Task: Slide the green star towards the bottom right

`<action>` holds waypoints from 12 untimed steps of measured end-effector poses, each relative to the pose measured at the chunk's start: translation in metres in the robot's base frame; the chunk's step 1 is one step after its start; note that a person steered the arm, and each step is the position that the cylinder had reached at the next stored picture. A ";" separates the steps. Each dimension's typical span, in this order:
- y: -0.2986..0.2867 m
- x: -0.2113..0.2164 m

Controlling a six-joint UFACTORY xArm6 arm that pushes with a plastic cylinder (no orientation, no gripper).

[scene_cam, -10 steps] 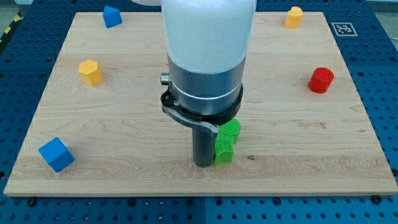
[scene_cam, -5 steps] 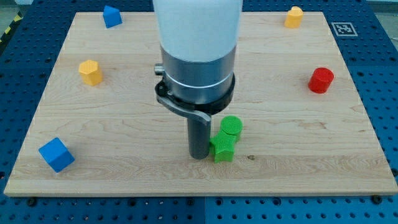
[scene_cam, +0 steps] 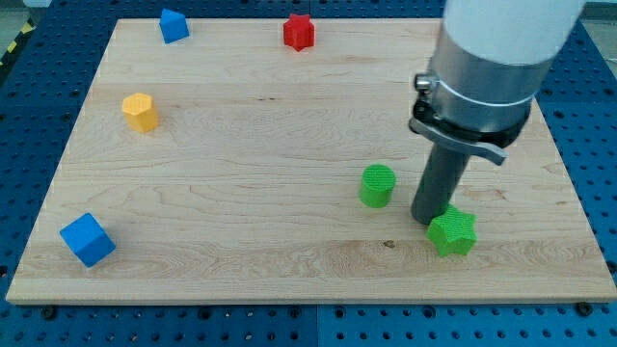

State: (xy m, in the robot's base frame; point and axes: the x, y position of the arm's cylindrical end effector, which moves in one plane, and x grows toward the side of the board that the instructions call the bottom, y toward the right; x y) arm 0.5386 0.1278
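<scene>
The green star (scene_cam: 452,233) lies on the wooden board (scene_cam: 241,193) near the view's bottom right. My tip (scene_cam: 430,222) stands right against the star's upper left side. The arm's wide body rises above it and covers the board's upper right part. A green cylinder (scene_cam: 377,185) stands apart, to the left of the rod.
A red star (scene_cam: 299,32) sits at the view's top middle. A small blue block (scene_cam: 174,24) is at the top left, a yellow hexagonal block (scene_cam: 140,112) at the left and a blue cube (scene_cam: 87,239) at the bottom left.
The arm has moved to the view's right. The green star has slid right, away from the green cylinder. The red star is now uncovered; the red cylinder and top-right yellow block are hidden.
</scene>
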 end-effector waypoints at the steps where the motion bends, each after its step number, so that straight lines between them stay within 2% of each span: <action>1: -0.005 0.000; 2: -0.051 0.002; 4: -0.064 0.030; 5: -0.061 0.030; 10: 0.073 0.029; 11: 0.085 0.030; 12: 0.072 0.033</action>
